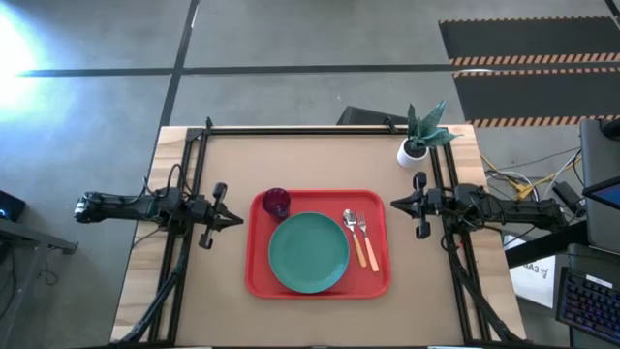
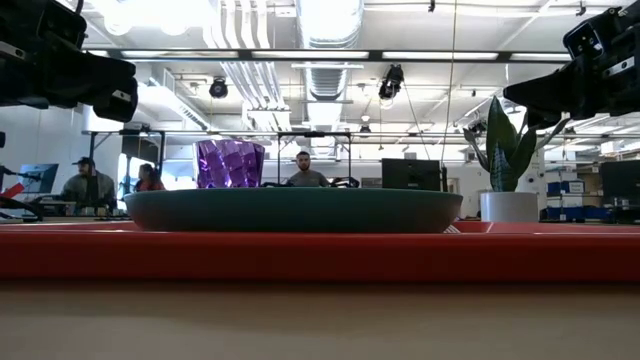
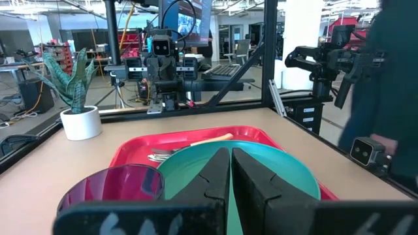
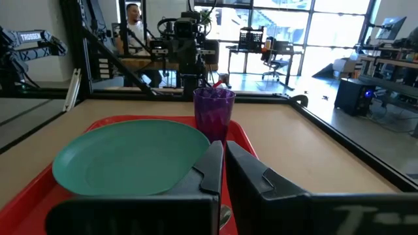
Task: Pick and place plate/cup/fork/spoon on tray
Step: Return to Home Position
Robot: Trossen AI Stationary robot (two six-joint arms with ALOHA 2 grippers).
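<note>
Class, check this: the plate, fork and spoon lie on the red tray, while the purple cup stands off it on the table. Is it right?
No. The cup stands on the tray, beside the plate; fork and spoon lie there as stated. The high view shows it.

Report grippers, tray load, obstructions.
Both grippers shut, empty: left gripper, right gripper flank red plastic tray. Aboard: round teal plate, purple tumbler, orange-handled fork, orange-handled spoon. Nothing obstructing.
</note>
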